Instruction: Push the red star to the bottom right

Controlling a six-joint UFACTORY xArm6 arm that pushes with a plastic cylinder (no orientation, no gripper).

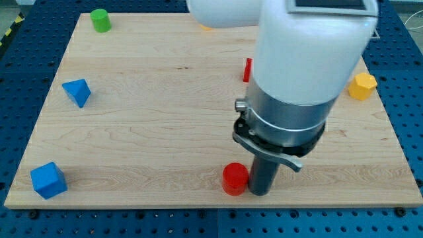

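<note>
Several blocks: on the wooden board [165,99].
My tip [259,193]: bare rod, no jaws, touching the red cylinder [234,178] on its left.
Red block [247,69]: above the tip, mostly hidden, shape unclear.
Yellow block [362,86]: upper right.
Green cylinder [100,20]: far upper left.
Blue blocks [76,92] [48,180]: far left.

Wooden board [152,132] with scattered blocks

Green cylinder [100,20] top left, blue triangular block [77,92] and blue cube [48,180] down the left — yellow block [362,86] right, red cylinder [234,178] bottom.
</note>
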